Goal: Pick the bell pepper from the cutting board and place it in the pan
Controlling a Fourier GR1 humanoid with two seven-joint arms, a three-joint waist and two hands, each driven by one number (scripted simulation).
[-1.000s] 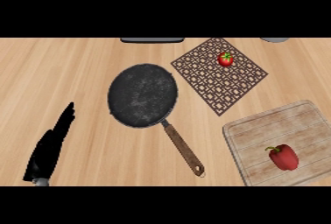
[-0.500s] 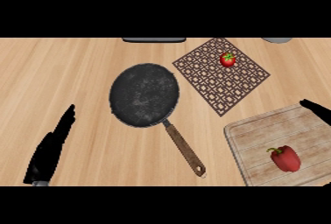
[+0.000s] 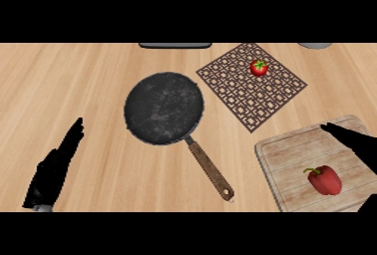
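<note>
A red bell pepper (image 3: pixel 324 180) with a green stem lies on the wooden cutting board (image 3: pixel 294 154) at the lower right. My right hand (image 3: pixel 357 142) comes in from the right edge over the board's far corner, fingers straight, above and to the right of the pepper and apart from it. The dark round pan (image 3: pixel 163 107) sits at the middle of the counter, its wooden handle (image 3: pixel 211 171) pointing toward the lower right. My left hand (image 3: pixel 55 167) rests open at the lower left, fingers up.
A brown lattice trivet (image 3: pixel 243 94) lies beyond the board with a small tomato (image 3: pixel 259 67) on it. A dark object (image 3: pixel 175 45) and a grey object (image 3: pixel 316 45) show at the counter's far edge.
My right hand has come into view from the right edge and moved left over the board's far corner. The left hand, pan and pepper have not moved.
</note>
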